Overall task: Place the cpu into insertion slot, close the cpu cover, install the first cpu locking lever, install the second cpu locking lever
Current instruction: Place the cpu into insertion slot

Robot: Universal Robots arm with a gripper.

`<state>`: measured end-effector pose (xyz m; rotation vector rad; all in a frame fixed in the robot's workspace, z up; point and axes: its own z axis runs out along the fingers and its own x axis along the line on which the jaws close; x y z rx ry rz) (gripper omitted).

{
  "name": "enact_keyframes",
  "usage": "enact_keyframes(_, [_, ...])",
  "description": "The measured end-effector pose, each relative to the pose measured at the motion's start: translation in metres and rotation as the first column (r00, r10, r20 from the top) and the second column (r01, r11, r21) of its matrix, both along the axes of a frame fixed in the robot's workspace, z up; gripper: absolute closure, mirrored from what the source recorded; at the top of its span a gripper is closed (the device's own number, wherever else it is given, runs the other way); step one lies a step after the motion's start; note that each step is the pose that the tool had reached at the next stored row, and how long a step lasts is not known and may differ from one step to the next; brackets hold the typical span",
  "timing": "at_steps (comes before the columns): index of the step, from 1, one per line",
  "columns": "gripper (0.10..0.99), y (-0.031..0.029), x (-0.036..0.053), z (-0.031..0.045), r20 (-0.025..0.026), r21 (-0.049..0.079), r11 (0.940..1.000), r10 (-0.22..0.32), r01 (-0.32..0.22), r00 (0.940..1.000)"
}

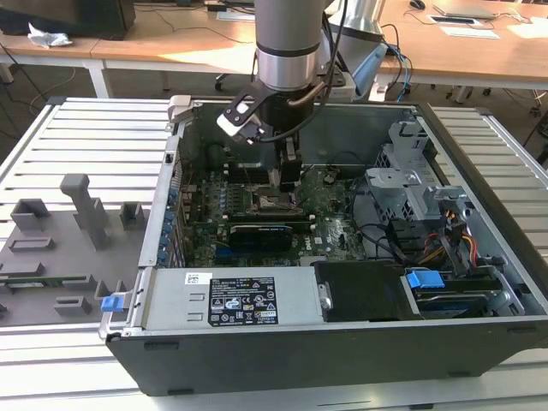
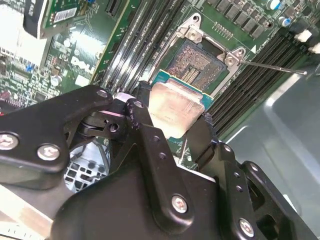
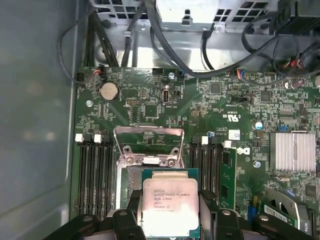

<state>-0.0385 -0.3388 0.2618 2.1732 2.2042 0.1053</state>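
- Your gripper (image 2: 172, 120) is down inside the open computer case (image 1: 257, 360), right over the green board (image 3: 150, 90)
- Its two black fingers (image 2: 142, 127) are pinching the cpu (image 2: 175, 107) by its sides, so the jaws are closed on the chip with the shiny silver face up
- In the first wrist view the cpu (image 3: 170, 207) sits between the finger tips, close to the hinge end of the cpu cover (image 3: 148, 131)
- The insertion slot (image 2: 195, 67) is bare, and you can see its little gold dots
- The chip hangs just at the near edge of the slot and partly over it. You cannot tell if a corner is touching, but it does not look like it is lying flat inside
- So step one looks only partly done: the chip is held and lined up near the slot, not dropped in
- The cpu cover is tipped up and open, so it is not closed
- One thin locking lever (image 2: 270, 66) sticks out free to the side, not hooked down
- Both lever steps look undone
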Motion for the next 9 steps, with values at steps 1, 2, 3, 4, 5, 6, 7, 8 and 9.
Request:
enact_keyframes(1, [0.545, 0.0000, -0.0002, -0.0010, 0.0005, 0.000, 1.0000, -0.004, 0.004, 1.0000])
enact_keyframes(2, [0.545, 0.0000, -0.0008, -0.0035, 0.0021, 0.000, 1.0000, -0.009, 0.009, 1.0000])
enact_keyframes(3, [0.545, 0.0001, -0.0021, -0.0056, 0.0033, 0.000, 1.0000, -0.010, 0.010, 0.9999])
enact_keyframes(4, [0.545, 0.0002, -0.0031, -0.0085, 0.0049, 0.000, 1.0000, -0.010, 0.010, 0.9999])
enact_keyframes(5, [0.545, 0.0001, -0.0039, -0.0118, 0.0062, 0.000, 1.0000, -0.010, 0.010, 0.9999])
enact_keyframes(6, [0.545, 0.0001, -0.0045, -0.0141, 0.0068, 0.000, 1.0000, -0.010, 0.010, 0.9999])
enact_keyframes(7, [0.545, 0.0001, -0.0049, -0.0160, 0.0073, 0.000, 1.0000, -0.010, 0.010, 0.9999])
enact_keyframes(8, [0.545, 0.0003, -0.0056, -0.0182, 0.0082, 0.000, 1.0000, -0.009, 0.009, 0.9999])
enact_keyframes(9, [0.545, 0.0006, -0.0061, -0.0198, 0.0089, 0.000, 1.0000, -0.009, 0.009, 0.9999])
